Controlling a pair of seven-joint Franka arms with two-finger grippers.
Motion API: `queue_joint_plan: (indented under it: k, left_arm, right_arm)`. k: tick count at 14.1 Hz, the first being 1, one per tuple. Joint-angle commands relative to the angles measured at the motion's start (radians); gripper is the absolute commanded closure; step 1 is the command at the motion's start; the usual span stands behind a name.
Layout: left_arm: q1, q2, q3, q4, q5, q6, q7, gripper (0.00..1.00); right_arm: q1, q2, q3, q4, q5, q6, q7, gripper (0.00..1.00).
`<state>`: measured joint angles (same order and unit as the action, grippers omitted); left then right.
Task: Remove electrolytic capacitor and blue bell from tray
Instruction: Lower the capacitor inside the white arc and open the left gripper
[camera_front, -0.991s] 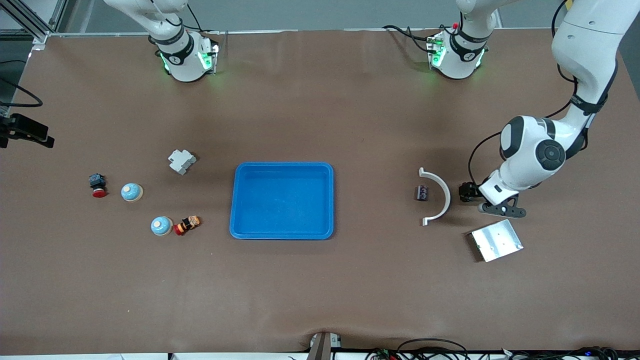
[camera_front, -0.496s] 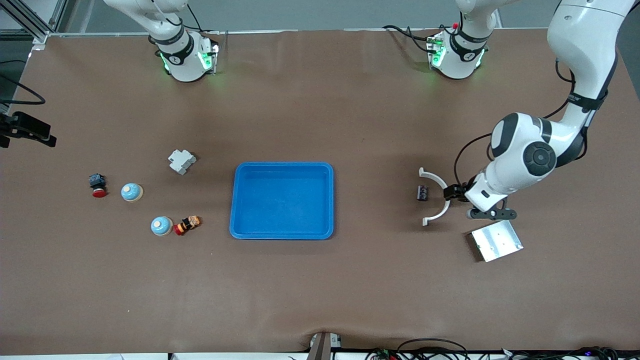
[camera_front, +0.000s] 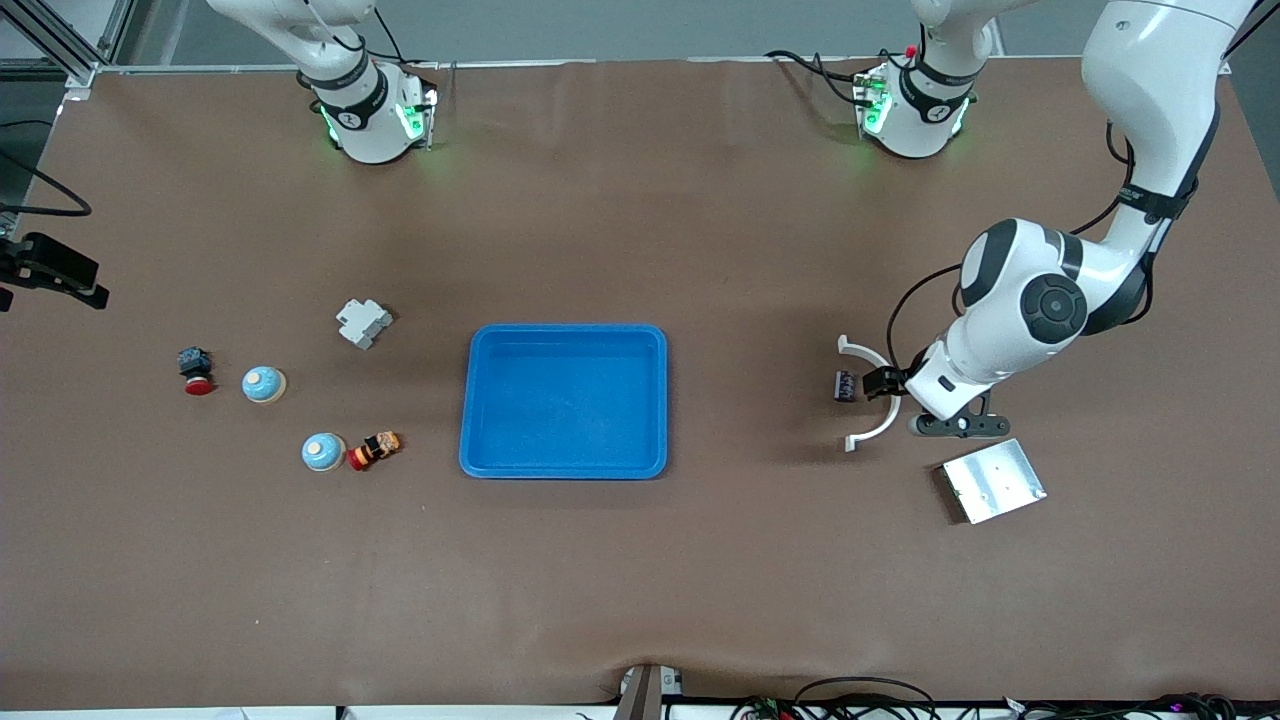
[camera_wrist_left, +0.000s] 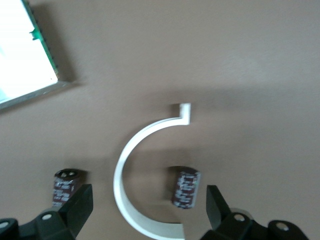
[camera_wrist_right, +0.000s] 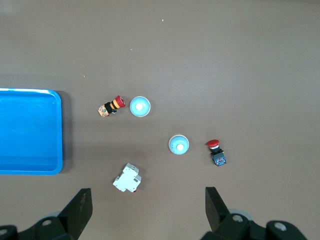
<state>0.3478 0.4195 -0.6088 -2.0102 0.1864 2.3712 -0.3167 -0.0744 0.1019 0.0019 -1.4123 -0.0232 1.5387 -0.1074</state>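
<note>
Tray status | shallow bright-blue plastic tray (camera_front: 564, 400) is sitting empty mid-surface | dark cylindrical capacitor (camera_front: 845, 385) and two blue dome bells (camera_front: 264, 384) are lying outside it | left pincer (camera_front: 905, 400) is hanging released over white curved bracket (camera_front: 872, 392) | right pincer (camera_wrist_right: 145, 212) is waiting released above the bells.

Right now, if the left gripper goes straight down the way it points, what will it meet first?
Probably the white curved bracket: the open left gripper hangs over it, with its arc between the fingers. An electrolytic capacitor lies just inside the arc and might be touched as well; depth is unclear.
</note>
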Motion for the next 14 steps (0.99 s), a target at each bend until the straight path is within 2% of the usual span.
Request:
queue_joint_plan:
  k: [1, 10, 14]
  left_arm:
    - [-0.006, -0.008, -0.014, 0.027, 0.007, -0.015, -0.019, 0.0]
    - [-0.024, -0.018, -0.031, 0.05, 0.018, -0.012, -0.019, 0.0]
    - [-0.013, -0.068, -0.048, 0.06, 0.016, -0.02, -0.018, 0.0]
  right_arm:
    - [0.007, -0.021, -0.003, -0.013, 0.0, 0.003, 0.006, 0.0]
    - [0.008, -0.021, -0.002, -0.013, 0.0, 0.0, 0.006, 0.0]
    - [0.004, -0.021, -0.003, -0.016, 0.009, -0.008, 0.008, 0.0]
